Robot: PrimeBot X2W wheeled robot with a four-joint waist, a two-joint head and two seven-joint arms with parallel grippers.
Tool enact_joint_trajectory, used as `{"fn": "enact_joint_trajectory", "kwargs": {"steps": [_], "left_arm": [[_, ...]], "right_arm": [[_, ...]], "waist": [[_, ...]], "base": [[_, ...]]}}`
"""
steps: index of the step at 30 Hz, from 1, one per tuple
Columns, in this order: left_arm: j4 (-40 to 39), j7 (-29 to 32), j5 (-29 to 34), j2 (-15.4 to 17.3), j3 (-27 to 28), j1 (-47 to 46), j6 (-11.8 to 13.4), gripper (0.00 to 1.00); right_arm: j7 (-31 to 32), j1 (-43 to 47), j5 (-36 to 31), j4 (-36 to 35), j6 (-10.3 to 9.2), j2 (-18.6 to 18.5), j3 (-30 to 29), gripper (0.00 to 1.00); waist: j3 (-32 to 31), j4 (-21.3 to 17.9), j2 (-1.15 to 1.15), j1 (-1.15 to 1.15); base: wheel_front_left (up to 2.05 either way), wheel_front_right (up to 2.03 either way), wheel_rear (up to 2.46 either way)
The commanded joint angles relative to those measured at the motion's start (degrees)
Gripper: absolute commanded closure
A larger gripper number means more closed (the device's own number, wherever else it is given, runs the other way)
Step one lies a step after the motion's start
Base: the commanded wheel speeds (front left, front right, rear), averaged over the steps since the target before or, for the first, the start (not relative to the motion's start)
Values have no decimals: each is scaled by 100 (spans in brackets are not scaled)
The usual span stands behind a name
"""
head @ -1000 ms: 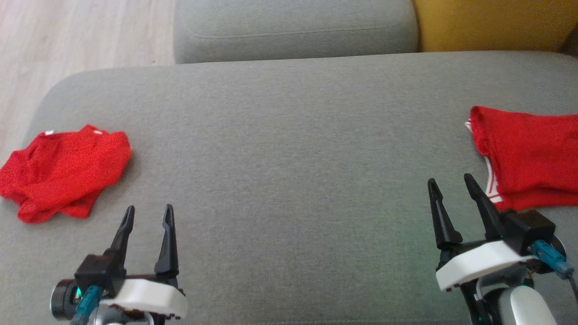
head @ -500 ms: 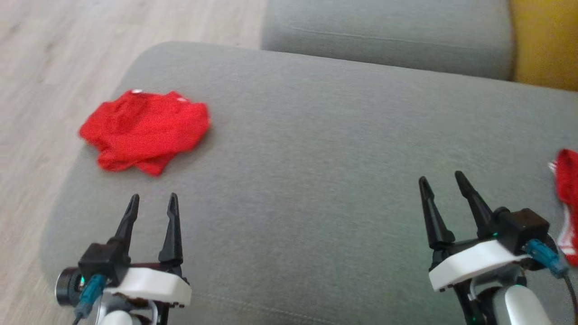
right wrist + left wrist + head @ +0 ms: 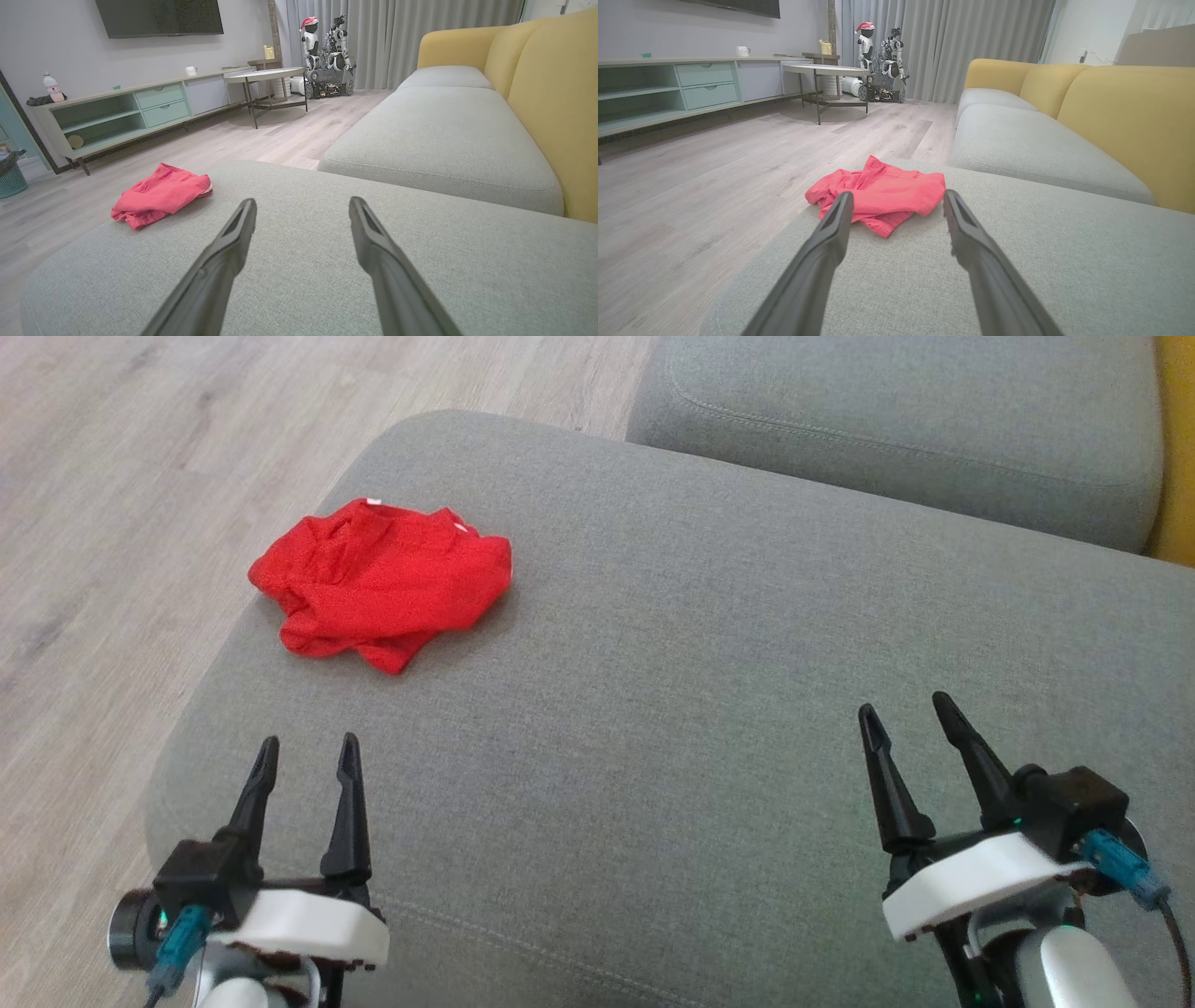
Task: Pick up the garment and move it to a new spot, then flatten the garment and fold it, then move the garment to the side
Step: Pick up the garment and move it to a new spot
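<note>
The red garment (image 3: 383,583) lies crumpled in a loose heap on the grey seat (image 3: 709,644), near its far left corner and close to the left edge, where the seat drops to the wood floor (image 3: 112,476). Nothing touches it.

The left gripper (image 3: 308,740) hovers over the near left part of the seat. Its fingers are spread and empty, pointing toward the garment. In the left wrist view the heap sits just beyond the fingertips, framed between them. The right gripper (image 3: 905,703) hangs over the near right part of the seat, well apart from the garment, fingers likewise released around bare fabric.

A second grey cushion (image 3: 896,429) adjoins the seat's far edge, with a yellow backrest (image 3: 1125,121) along its right side.

Across the floor stands a long cabinet (image 3: 117,112). It has two drawers (image 3: 161,95), both shut, with open shelves beside them. The lower shelf holds one pale round thing (image 3: 74,141). A bottle (image 3: 50,87) and a cup (image 3: 190,71) stand on top. A teal basket (image 3: 9,179) sits on the floor. Something dark shows at its rim, but I cannot tell what it is.
</note>
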Motion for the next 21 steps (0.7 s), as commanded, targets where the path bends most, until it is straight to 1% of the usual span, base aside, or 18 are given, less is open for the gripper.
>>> {"fn": "enact_joint_trajectory", "kwargs": {"steps": [1, 8, 12, 18, 19, 21], "left_arm": [[-183, -51, -6, 69, 252, -301, 8, 0], [-172, -62, -11, 92, 280, -394, 12, 0], [-124, -69, -42, 74, 321, -590, -3, 0], [144, -80, -141, 34, 523, -1444, -100, 0], [144, -80, -141, 34, 523, -1444, -100, 0], [284, -82, -188, -3, 614, -1827, -156, 0]], "right_arm": [[-7, -141, 53, -201, -5, -14, 149, 0], [30, -196, 27, -251, -5, -14, 181, 0], [84, -289, -27, -324, -5, -14, 197, 0], [297, -554, -257, -565, -5, -22, 241, 0], [297, -554, -257, -565, -5, -22, 241, 0], [374, -658, -323, -659, -5, -76, 268, 0]], "waist": [[10, -5, 0, 0], [135, -54, 0, 0], [339, -152, 0, 0], [1009, -398, 0, 0], [1009, -398, 0, 0], [1278, -502, 0, 0]], "base": [[0, 0, 0], [0, 0, 0], [0, 0, 0], [0, 0, 0], [0, 0, 0], [0, 0, 0]]}}
